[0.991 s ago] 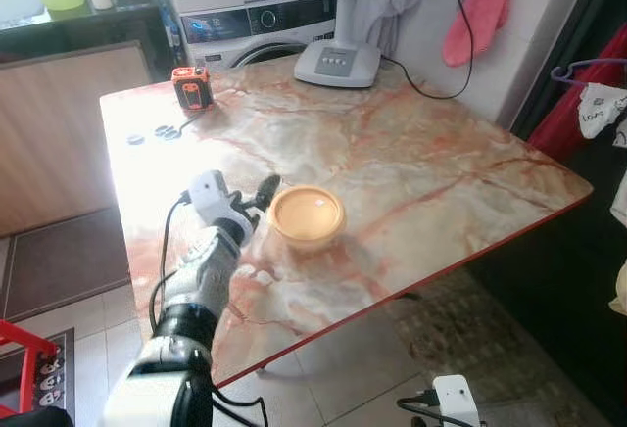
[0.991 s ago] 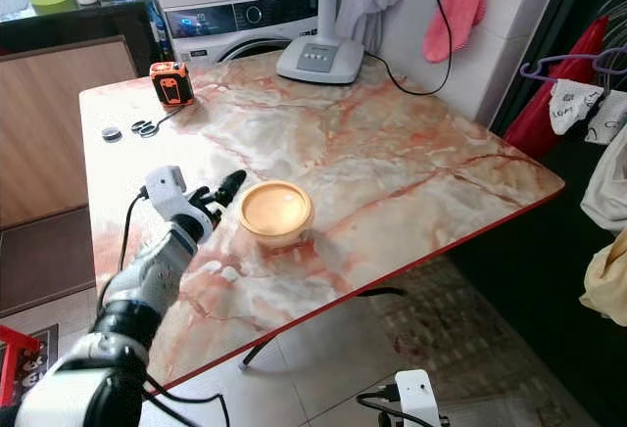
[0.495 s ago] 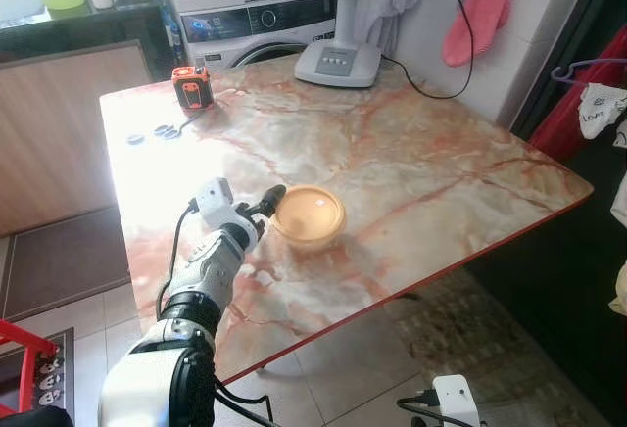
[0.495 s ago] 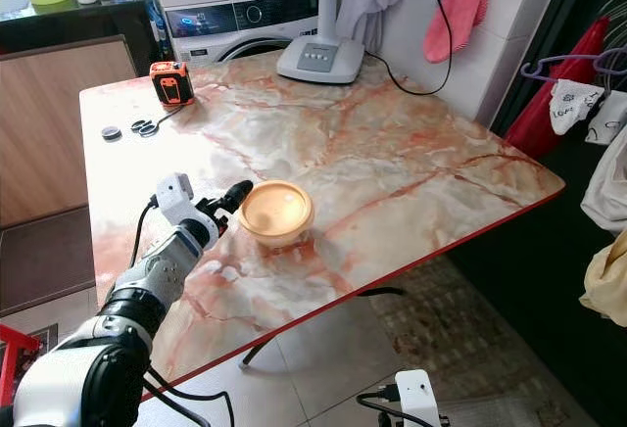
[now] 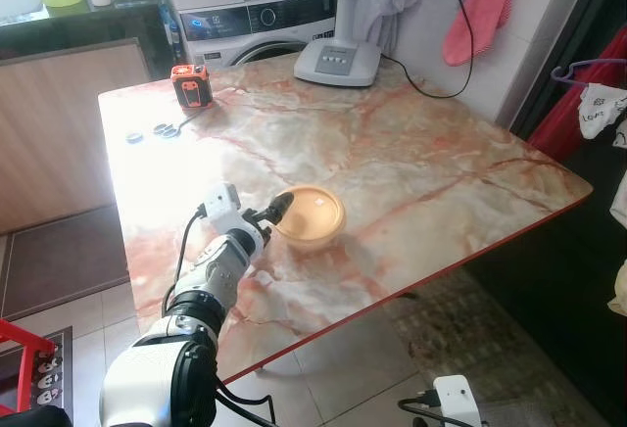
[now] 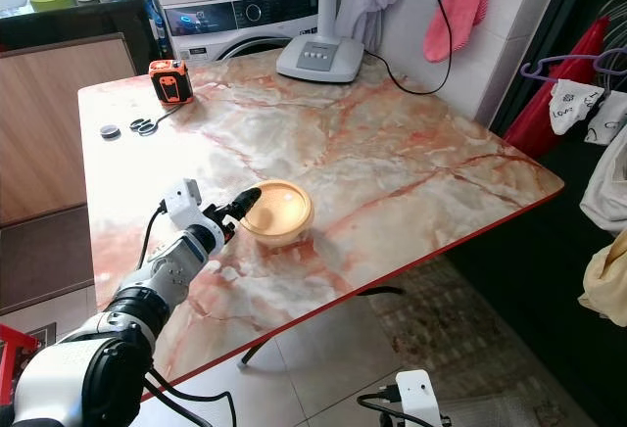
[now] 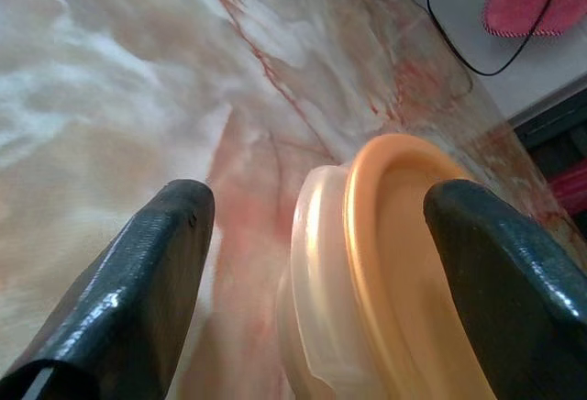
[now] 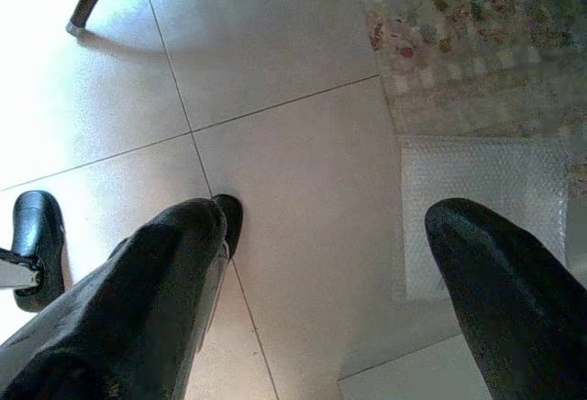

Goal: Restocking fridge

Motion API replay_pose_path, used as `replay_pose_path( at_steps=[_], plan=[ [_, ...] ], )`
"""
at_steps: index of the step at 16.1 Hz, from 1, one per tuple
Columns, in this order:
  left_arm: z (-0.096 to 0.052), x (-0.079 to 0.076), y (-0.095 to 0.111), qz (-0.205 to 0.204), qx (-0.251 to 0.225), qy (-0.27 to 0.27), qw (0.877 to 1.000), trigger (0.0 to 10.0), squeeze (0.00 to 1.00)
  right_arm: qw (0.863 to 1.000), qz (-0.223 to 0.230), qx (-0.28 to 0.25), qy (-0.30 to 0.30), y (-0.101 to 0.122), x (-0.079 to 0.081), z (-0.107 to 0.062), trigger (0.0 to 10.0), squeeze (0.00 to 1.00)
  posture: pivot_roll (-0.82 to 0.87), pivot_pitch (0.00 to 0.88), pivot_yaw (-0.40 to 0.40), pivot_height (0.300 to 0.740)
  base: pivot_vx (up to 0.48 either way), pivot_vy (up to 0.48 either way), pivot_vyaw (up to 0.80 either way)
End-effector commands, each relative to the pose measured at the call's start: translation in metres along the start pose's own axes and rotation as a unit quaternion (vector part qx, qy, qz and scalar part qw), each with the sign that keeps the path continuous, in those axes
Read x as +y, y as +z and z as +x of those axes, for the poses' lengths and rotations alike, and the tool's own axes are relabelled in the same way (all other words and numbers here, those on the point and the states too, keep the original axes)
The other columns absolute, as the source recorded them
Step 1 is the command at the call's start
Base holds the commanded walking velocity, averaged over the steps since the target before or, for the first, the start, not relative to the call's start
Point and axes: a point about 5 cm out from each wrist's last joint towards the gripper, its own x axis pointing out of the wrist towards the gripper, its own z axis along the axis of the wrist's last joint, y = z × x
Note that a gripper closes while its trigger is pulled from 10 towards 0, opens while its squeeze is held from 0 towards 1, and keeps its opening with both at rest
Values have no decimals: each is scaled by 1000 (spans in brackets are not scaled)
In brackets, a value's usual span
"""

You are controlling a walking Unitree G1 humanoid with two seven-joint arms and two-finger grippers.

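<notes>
Far left, near the back corner of the glossy marble-patterned table top (image 5: 411, 153) veined in cream, grey and rust with a thin red edge, lie a small round piece, a pair of dark scissors and a boxy orange-and-black tape measure (image 5: 191, 86). Nearer the front, the silver left arm reaches over the table's left side, ending in the left gripper (image 7: 321, 262) with two long, rounded, matte black fingers (image 5: 280, 202). In the left wrist view its jaws stand wide apart, one finger on each side of the near rim of the round, shallow, translucent plastic container with a smooth orange lid (image 5: 309, 216); whether either finger touches it cannot be told, and nothing is clamped. The container sits upright on the table, left of centre and towards the front edge. Behind the table stand a white front-loading washing machine (image 5: 257, 23) and the white base of a pedestal fan (image 5: 338, 61). A pink cloth (image 5: 480, 11) hangs on the wall at right. The right gripper (image 8: 321, 281) hangs over pale glossy floor tiles (image 8: 284, 171), its jaws spread wide and empty.
</notes>
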Motion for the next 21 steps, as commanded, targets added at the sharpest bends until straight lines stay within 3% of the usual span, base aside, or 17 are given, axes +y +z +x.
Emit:
replay_pose_path(
  at_steps=[1, 13, 21],
  plan=[
    [3, -7, 2, 9, 2, -12, 1000, 10000, 0, 1000, -1, 1, -4, -1, -3, -1, 10000, 0, -133, 0, -45, 740, 0, 0, 0],
    [7, -21, -10, 16, 17, -29, 999, 10000, 0, 1000, -5, 3, -5, -2, -4, -1, 10000, 0, -136, 0, -46, 740, 0, 0, 0],
    [9, -26, -9, -5, 13, -34, 999, 10000, 0, 1000, -7, 3, -5, -2, -4, -1, 10000, 0, -138, 0, -48, 740, 0, 0, 0]
  ],
)
